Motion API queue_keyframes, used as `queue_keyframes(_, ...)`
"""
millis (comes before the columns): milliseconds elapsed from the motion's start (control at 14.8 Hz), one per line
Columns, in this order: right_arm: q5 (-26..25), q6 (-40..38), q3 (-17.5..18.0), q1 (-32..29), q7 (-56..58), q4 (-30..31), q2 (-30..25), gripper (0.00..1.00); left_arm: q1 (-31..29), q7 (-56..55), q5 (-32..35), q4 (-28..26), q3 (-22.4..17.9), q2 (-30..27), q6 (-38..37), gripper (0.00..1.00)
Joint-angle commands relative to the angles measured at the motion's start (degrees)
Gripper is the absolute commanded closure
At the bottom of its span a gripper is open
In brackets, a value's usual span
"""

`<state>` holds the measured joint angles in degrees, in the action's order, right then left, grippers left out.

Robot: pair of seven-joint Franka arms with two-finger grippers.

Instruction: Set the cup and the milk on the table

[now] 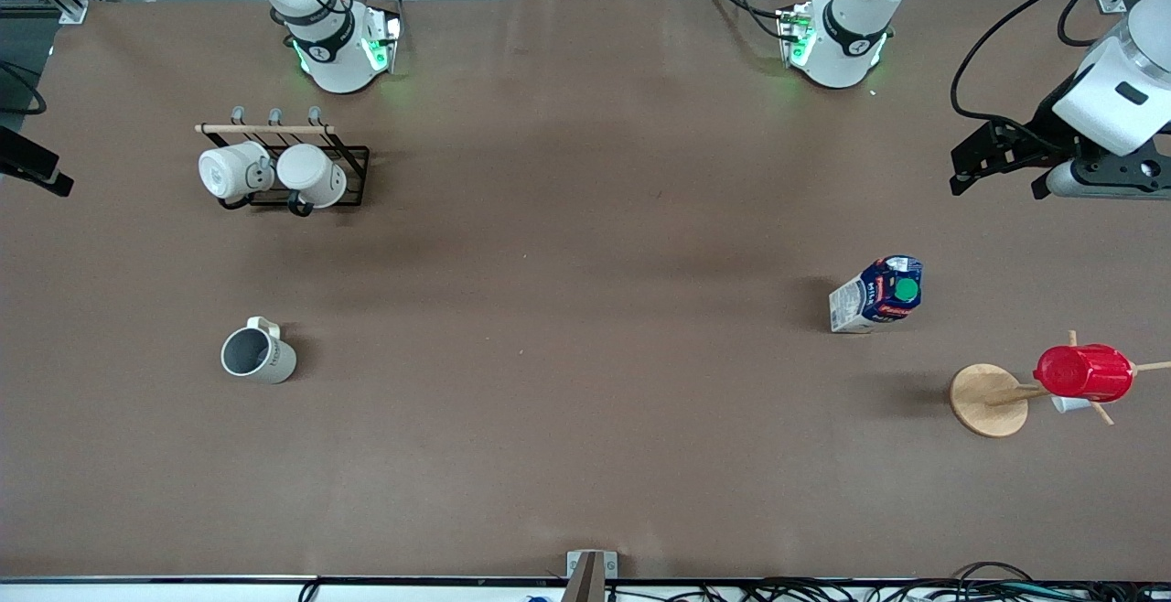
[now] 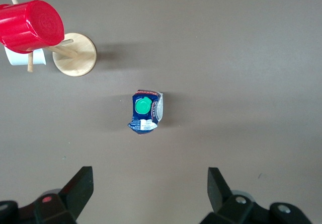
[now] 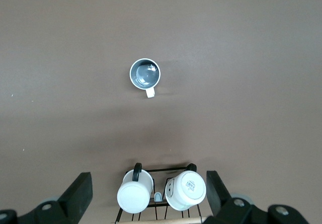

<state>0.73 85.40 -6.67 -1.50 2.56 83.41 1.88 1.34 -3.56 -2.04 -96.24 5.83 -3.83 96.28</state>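
Observation:
The cup (image 1: 258,355) stands upright on the brown table (image 1: 585,309) toward the right arm's end, its grey inside showing, and it also appears in the right wrist view (image 3: 145,74). The milk (image 1: 878,294) stands upright toward the left arm's end, green cap on top, and the left wrist view shows it too (image 2: 146,112). My left gripper (image 2: 149,172) hangs open high over the table, apart from the milk; the front view has it at the edge (image 1: 999,183). My right gripper (image 3: 148,178) is open high over the mug rack, well away from the cup.
A black wire rack (image 1: 352,163) with two white mugs (image 3: 161,190) stands farther from the front camera than the cup. A wooden mug tree (image 1: 988,399) carrying a red cup (image 1: 1084,371) stands nearer the front camera than the milk.

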Motion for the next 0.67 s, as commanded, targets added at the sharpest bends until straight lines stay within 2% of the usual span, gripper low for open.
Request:
queue_keyframes(0, -1.0, 0.3, 0.17, 0.09, -0.98, 0.88, -1.09, 0.0, -0.28, 0.83, -0.42, 1.05, -0.03, 0.22, -1.18, 0.0)
queue_keyframes(607, -1.0, 0.3, 0.17, 0.09, -0.98, 0.88, -1.09, 0.0, -0.28, 0.3, -0.42, 0.61, -0.12, 0.49, -1.18, 0.0)
